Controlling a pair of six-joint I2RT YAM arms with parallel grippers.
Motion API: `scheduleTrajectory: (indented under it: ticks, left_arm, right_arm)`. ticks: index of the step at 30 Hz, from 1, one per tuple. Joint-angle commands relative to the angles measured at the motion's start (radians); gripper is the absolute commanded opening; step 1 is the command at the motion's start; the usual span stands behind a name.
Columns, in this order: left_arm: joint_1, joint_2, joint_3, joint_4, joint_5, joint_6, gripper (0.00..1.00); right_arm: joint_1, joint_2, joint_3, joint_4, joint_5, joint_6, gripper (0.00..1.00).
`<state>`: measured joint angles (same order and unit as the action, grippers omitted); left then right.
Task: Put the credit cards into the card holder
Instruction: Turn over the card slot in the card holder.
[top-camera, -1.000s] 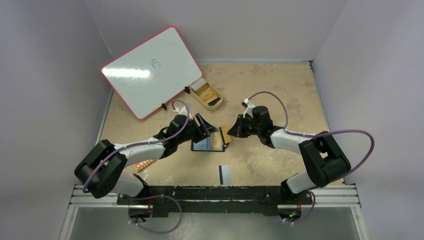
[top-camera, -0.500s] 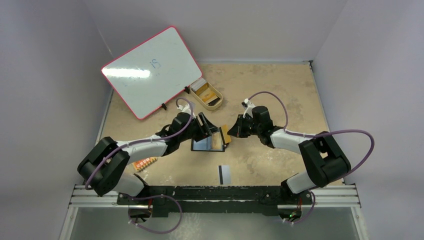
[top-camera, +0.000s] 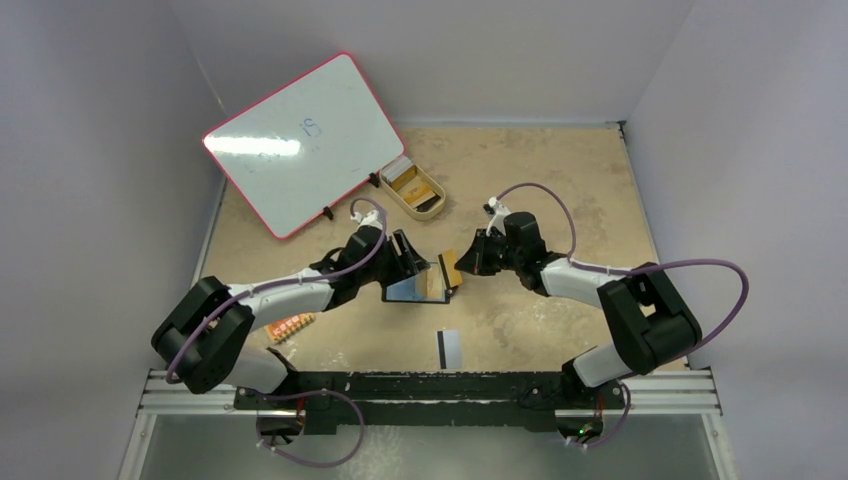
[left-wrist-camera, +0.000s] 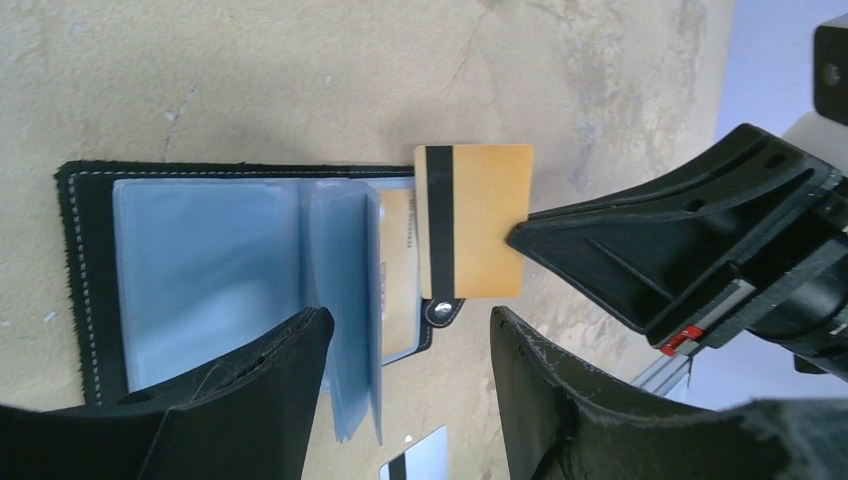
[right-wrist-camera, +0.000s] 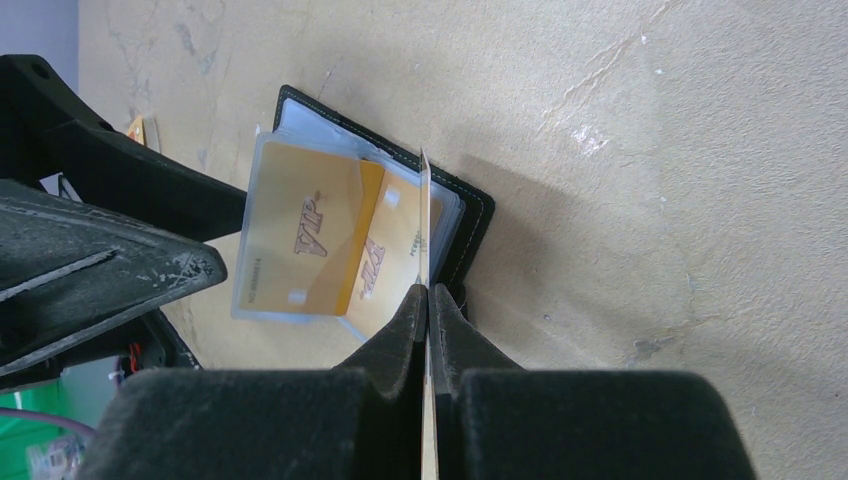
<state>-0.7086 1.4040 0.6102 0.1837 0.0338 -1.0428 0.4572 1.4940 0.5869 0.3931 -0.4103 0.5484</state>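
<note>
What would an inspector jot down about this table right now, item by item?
Surface: tan table, mottled and scuffed.
Job's things: card holder lies open; two pocketed cards inside; gold card held at its right edge, not yet in; striped grey card lies loose nearer the bases.
Clutter: whiteboard, tan tray, small orange board.
Grippers: left gripper open over the holder; right gripper shut on the gold card.
Cables: purple cables loop along both arms.
Surroundings: pale walls on three sides; metal rail at near edge.

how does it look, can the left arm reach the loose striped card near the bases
Probably yes: the striped card lies alone on bare table, nothing over it, and the left arm's fingers are open and empty by the card holder.
</note>
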Motion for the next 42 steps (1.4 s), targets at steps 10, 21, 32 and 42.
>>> scheduleTrajectory:
  ticks: [10, 21, 32, 42]
  left_arm:
    - [-0.009, -0.019, 0.032, -0.014, -0.043, 0.031, 0.59]
    - [-0.016, -0.008, 0.017, 0.102, 0.005, -0.011, 0.59]
    - [-0.029, 0.015, 0.025, 0.058, -0.021, 0.014, 0.61]
    - [-0.029, -0.005, 0.005, 0.038, -0.055, 0.026, 0.61]
  right_arm:
    - [0.002, -0.032, 0.014, -0.003, -0.001, -0.010, 0.00]
    - [0.002, -0.042, 0.005, -0.003, -0.001, -0.009, 0.00]
    - [0.003, -0.092, 0.020, -0.088, 0.031, -0.028, 0.00]
    - [0.002, -0.199, 0.081, -0.217, 0.130, -0.056, 0.00]
